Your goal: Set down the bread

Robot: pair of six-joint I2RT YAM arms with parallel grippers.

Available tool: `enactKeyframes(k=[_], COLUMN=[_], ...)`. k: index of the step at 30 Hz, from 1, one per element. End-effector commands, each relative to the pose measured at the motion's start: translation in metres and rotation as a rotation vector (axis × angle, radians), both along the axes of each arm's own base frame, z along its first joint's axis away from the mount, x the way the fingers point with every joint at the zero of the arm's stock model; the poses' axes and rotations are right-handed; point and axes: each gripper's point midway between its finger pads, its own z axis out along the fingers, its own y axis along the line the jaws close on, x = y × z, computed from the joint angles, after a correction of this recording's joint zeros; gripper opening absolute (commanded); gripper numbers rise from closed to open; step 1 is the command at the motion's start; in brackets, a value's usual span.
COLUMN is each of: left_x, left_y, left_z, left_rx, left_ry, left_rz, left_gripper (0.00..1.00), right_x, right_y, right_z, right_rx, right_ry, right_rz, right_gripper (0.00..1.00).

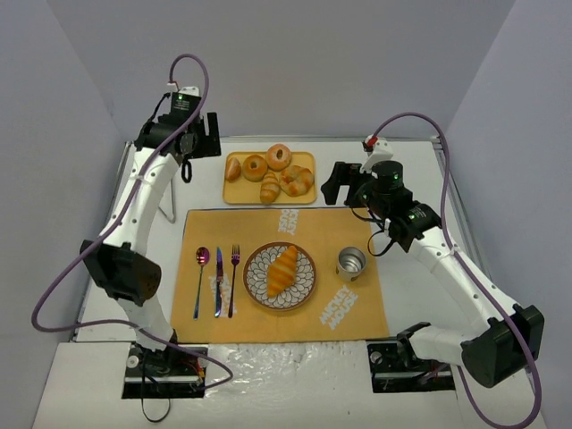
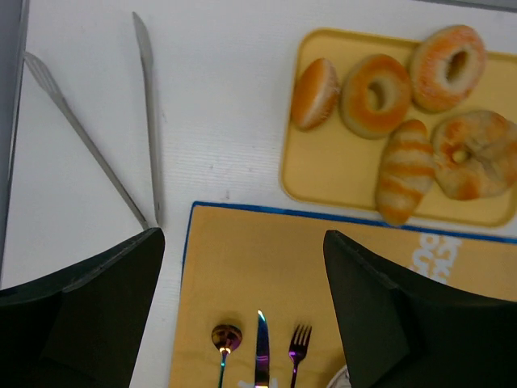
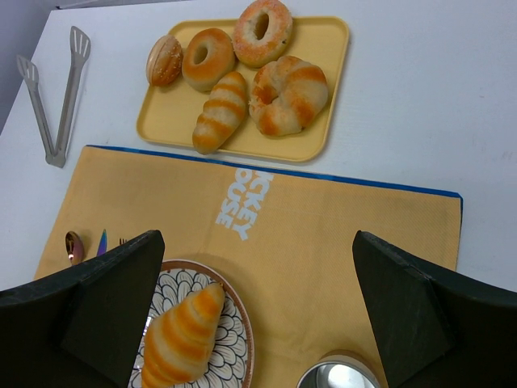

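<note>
Both arms are up at the back of the table with nothing in either of them. The left gripper hangs in the upper left of the overhead view, jaws well apart and empty, the tongs lying just beyond its fingers. The right gripper sits right of centre, jaws spread wide too, nothing between them.

And the bread? It's lying on the patterned plate, dead centre of the orange placemat. Its long axis runs on a diagonal, lower left to upper right in the overhead view. It lies below and left of the right gripper, below and right of the left one. The right arm is the nearer, and in its wrist view the bread is at the lower left, beside its left finger. By the look of it, the placing is done.

Quick count:
- One croissant on the plate.
- Five pieces on the yellow tray: one small round bun, two rings, one shorter croissant and one twisted roll.
- One spoon, one knife and one fork left of the plate.
- One metal cup to its right.
- One pair of tongs.
</note>
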Motion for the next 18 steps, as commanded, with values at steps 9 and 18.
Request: enactKeyframes(k=[9, 18], left_x=[-0.119, -0.146], left_y=[-0.094, -0.116], left_z=[0.059, 0.047], left_rx=[-0.081, -0.115], left_ry=[-0.203, -0.283], left_rz=[-0.401, -0.534], left_gripper=[0.77, 0.77], right_x=[0.000, 0.000], right_y=[-0.006, -0.009], right_z=[0.044, 0.047], right_rx=[0.062, 0.069], right_ry=[-0.121, -0.128], right_rz=[-0.047, -0.070], right_gripper=[1.00, 1.00])
